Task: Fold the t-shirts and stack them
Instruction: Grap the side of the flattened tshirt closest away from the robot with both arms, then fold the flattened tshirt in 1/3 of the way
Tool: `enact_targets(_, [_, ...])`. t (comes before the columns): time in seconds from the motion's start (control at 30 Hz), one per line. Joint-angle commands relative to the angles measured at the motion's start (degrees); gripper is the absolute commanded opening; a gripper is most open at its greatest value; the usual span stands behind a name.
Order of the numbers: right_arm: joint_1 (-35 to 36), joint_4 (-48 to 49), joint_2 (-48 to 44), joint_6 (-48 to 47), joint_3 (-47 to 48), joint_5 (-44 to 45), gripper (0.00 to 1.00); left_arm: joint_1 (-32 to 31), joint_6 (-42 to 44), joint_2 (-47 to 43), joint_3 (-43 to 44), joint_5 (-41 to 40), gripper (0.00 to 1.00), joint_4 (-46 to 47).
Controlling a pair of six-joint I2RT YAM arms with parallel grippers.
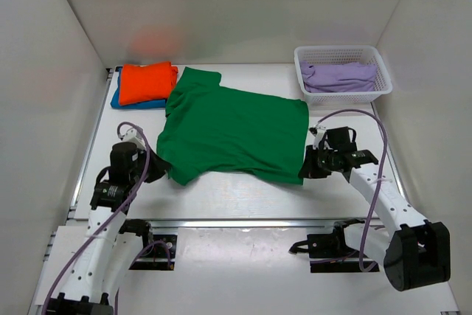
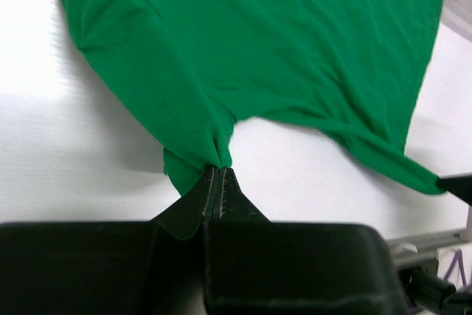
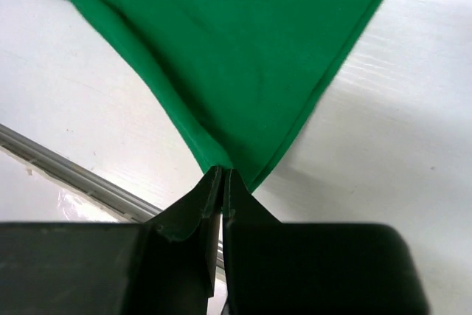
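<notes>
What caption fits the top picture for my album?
Left gripper and right gripper each pinch a near edge of the spread green shirt, beside the folded orange shirt.

We take this for a robotics lab; plain white panel walls (image 1: 243,5) box in a white tabletop (image 1: 236,201). We see two white-and-black robot arms, left (image 1: 110,182) and right (image 1: 383,197), trailing purple cables (image 1: 385,145).

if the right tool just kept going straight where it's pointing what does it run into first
The green t-shirt. The right tool is shut on its corner and points across the cloth, so it would push straight into the shirt. The wrist view shows nothing else in that line.
</notes>
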Motion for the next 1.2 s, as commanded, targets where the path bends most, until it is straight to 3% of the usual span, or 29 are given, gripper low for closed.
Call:
enact_targets(0.0, [-2.7,-2.7,-0.6,-1.9,2.1,-1.6,0.00,1.7,1.8,3.6,4.0,-3.1,0.00,3.2])
enact_targets(0.43, [-8.4,-0.3,7.6,-5.0,4.0,-5.6,0.00,5.0,3.8,27.3,15.2,-2.8,0.00,15.1])
enact_targets(1.17, [-11.3,1.7,32.9,-7.6,23.6,-5.0,0.00,4.4,4.5,61.7,39.6,-0.1,0.00,20.3])
